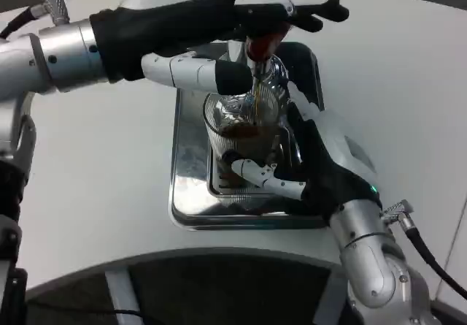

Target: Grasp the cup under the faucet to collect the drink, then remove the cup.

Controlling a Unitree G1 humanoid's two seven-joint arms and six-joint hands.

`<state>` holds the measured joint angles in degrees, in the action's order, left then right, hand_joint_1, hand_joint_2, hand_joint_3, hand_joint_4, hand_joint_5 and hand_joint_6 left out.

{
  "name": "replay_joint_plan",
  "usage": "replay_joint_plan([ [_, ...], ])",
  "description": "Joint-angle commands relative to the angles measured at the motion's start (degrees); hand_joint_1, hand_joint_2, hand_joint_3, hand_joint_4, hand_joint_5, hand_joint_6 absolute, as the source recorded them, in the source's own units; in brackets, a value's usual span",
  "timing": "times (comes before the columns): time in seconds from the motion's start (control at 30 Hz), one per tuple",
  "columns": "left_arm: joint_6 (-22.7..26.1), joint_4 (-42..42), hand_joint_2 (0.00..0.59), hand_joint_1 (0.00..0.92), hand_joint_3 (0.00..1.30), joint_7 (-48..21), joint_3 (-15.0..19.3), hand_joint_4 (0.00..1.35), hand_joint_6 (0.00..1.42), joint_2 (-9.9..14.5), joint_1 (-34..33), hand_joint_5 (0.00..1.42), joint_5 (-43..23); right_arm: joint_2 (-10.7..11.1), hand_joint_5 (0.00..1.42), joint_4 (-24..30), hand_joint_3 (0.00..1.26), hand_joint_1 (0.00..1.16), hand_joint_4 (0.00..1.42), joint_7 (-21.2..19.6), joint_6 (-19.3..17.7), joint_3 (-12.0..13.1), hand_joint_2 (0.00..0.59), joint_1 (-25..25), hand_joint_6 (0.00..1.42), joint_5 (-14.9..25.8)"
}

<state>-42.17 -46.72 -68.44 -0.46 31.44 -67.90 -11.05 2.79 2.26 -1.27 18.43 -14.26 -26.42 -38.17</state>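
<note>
A clear plastic cup (239, 131) stands on the steel drip tray (191, 193), partly filled with dark drink. A thin brown stream (256, 95) falls into it from the faucet spout (261, 47). My right hand (306, 166) wraps around the cup from its right side, fingers (264, 177) curling across its front. My left hand (219, 66) reaches in from the left at the top of the dispenser, with fingers beside the faucet lever (295, 7). Whether it grips the lever is hidden.
The tray sits in the middle of the white round table (95, 179). The table's near edge curves just in front of the tray. My left forearm (87, 44) crosses above the table's left half.
</note>
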Motion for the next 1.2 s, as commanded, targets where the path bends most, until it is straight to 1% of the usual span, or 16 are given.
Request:
replay_joint_plan([
  [0.03,-0.28,-0.50,0.039,0.000,0.11,-0.54,-0.20,0.00,0.01,0.89,1.68,0.07,0.69,-0.07,0.00,-0.79,0.00,0.50,0.00,-0.91,-0.19,0.02,0.195,-0.68,0.00,0.89],
  [0.67,-0.14,-0.64,0.041,0.000,0.12,-0.40,0.06,0.00,0.01,1.36,1.87,0.08,0.52,-0.33,0.00,-3.77,0.00,0.50,0.00,-2.46,-0.71,-0.17,0.195,-3.12,0.00,2.59],
  [1.2,-0.22,-0.52,0.041,0.000,0.12,-0.37,0.08,0.00,0.01,1.17,1.99,0.08,0.49,-0.64,0.00,-3.31,0.00,0.50,0.00,-3.07,-0.53,-0.65,0.195,-3.25,0.00,2.70],
])
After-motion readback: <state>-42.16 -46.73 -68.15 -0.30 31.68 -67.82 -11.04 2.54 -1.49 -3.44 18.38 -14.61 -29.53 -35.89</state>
